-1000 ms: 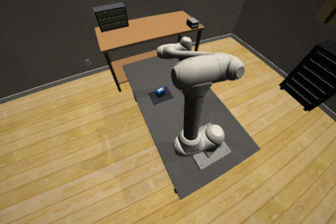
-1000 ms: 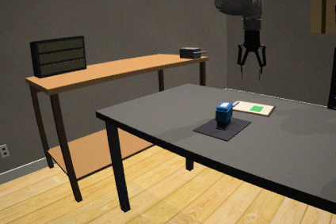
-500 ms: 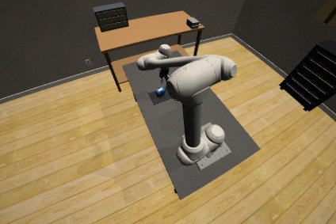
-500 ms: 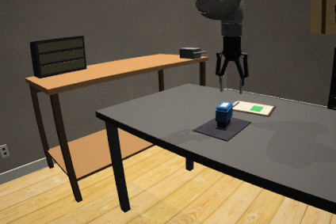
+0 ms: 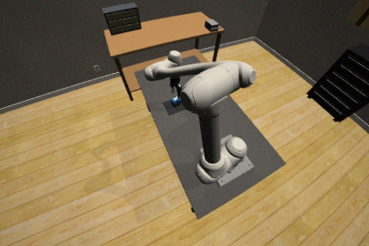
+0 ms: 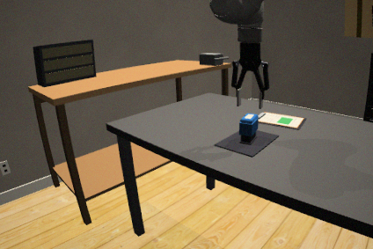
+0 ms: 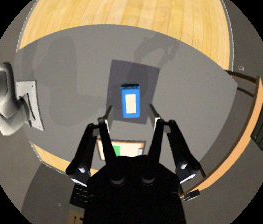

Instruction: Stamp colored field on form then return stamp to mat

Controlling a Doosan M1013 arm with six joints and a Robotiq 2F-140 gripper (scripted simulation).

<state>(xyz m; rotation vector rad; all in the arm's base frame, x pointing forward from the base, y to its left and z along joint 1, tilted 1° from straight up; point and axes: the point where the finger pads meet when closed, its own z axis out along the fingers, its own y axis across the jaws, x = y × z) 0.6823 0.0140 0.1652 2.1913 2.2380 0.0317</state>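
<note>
A blue stamp [image 6: 248, 128] with a white top stands upright on a small dark mat [image 6: 246, 145] on the grey table. It also shows in the wrist view [image 7: 130, 102] and in the top view [image 5: 176, 101]. The form [image 6: 281, 120] with its green field [image 6: 285, 120] lies just beyond the mat. My gripper [image 6: 250, 99] hangs open and empty above the stamp, a little behind it, fingers pointing down. In the wrist view the fingers frame the stamp's near side, and the green field [image 7: 119, 149] peeks out between them.
A wooden side table [image 6: 127, 75] stands behind the grey table, with a dark drawer box [image 6: 64, 62] on its left end and a small dark device [image 6: 213, 58] on its right. The arm's base [image 5: 222, 161] sits on the grey table.
</note>
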